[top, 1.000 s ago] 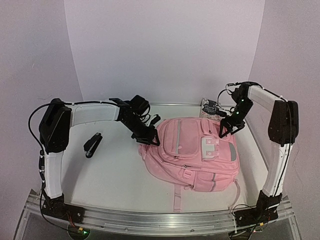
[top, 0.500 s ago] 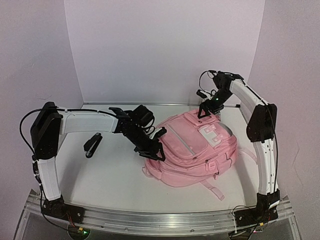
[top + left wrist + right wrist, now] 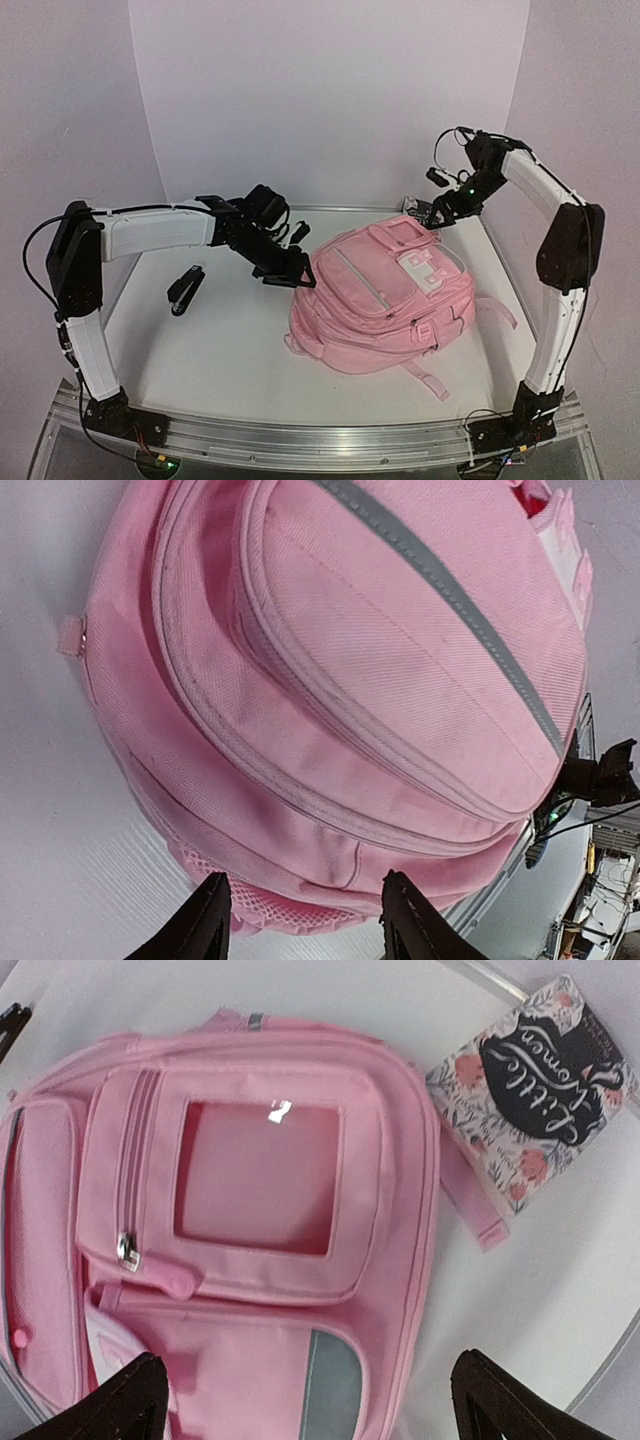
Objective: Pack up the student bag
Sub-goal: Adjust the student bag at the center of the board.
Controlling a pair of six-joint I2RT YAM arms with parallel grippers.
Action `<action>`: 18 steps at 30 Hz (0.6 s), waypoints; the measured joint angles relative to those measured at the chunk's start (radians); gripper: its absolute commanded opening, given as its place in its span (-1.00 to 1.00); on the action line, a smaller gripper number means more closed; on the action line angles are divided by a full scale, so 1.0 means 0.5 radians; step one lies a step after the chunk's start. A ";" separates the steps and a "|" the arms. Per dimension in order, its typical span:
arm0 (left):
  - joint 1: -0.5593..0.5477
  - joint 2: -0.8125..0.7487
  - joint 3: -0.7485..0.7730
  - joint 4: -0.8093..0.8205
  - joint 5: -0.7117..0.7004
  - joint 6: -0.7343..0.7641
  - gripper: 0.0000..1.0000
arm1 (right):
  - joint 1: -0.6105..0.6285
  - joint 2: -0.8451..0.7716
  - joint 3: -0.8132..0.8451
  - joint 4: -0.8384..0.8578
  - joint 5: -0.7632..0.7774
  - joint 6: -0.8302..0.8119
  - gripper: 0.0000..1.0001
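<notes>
Your white counter (image 3: 230, 340) carries three things. The pink student bag (image 3: 385, 300) lies right of the middle, front pockets up. Just beside its top end, in the far right corner, you see a floral-covered book (image 3: 535, 1085). Well apart on the left lies a black stapler-like tool (image 3: 185, 288).

The student bag (image 3: 385, 300) blocks the table's (image 3: 230, 345) right half. Open surface lies left, bar a small black thing (image 3: 185, 289), maybe a stapler
</notes>
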 measured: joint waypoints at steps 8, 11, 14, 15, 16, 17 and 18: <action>0.048 0.335 0.051 0.023 0.057 -0.138 -0.36 | 0.010 -0.152 -0.577 -0.011 0.004 -0.161 0.96; 0.106 0.449 0.172 0.016 0.121 -0.154 -0.42 | 0.012 -0.152 -0.652 -0.015 -0.012 -0.183 0.95; 0.196 0.572 0.361 -0.014 0.127 -0.140 -0.45 | 0.008 -0.141 -0.628 -0.029 -0.071 -0.172 0.94; 0.237 0.633 0.459 -0.023 0.123 -0.129 -0.46 | 0.009 -0.119 -0.595 -0.037 -0.101 -0.159 0.93; 0.281 0.697 0.565 -0.028 0.121 -0.115 -0.45 | 0.013 -0.094 -0.558 -0.042 -0.127 -0.146 0.93; 0.326 0.756 0.660 -0.028 0.117 -0.104 -0.42 | 0.020 -0.063 -0.513 -0.043 -0.153 -0.131 0.94; 0.373 0.815 0.759 -0.037 0.114 -0.095 -0.36 | 0.030 -0.027 -0.460 -0.047 -0.174 -0.116 0.94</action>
